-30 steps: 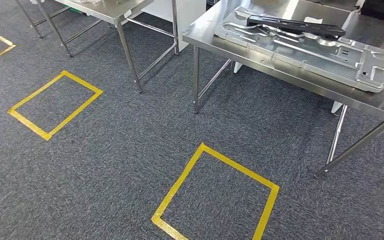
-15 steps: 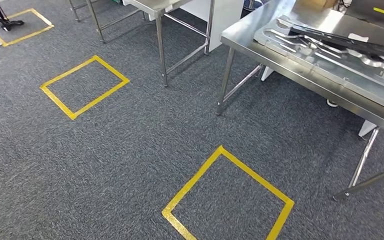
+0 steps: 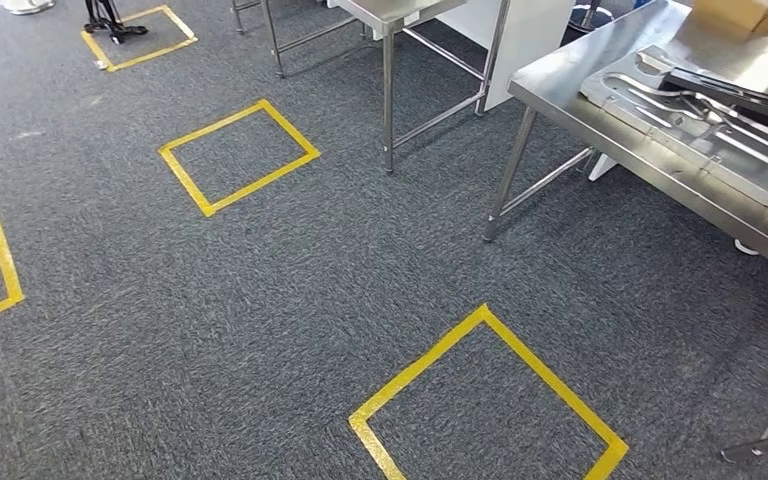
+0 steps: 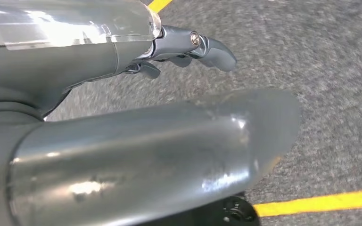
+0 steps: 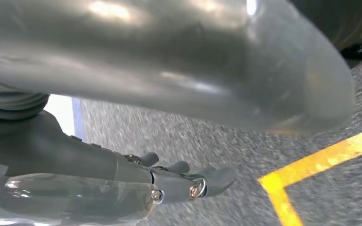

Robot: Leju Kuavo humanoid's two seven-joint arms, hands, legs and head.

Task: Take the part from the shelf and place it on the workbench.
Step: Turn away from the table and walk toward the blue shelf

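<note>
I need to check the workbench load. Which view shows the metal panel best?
The head view: the metal panel lies flat on the workbench, partly cut off at the picture's right edge. Both wrist views look down at carpet and yellow tape, with nothing of the panel.

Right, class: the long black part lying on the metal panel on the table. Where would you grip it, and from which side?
Probably grip the black part across its narrow width, coming down from above on the table's near side. It is slim and lies flat on the metal panel, so its long edges are the likeliest to offer opposed faces. Its far end runs out of frame.
</note>
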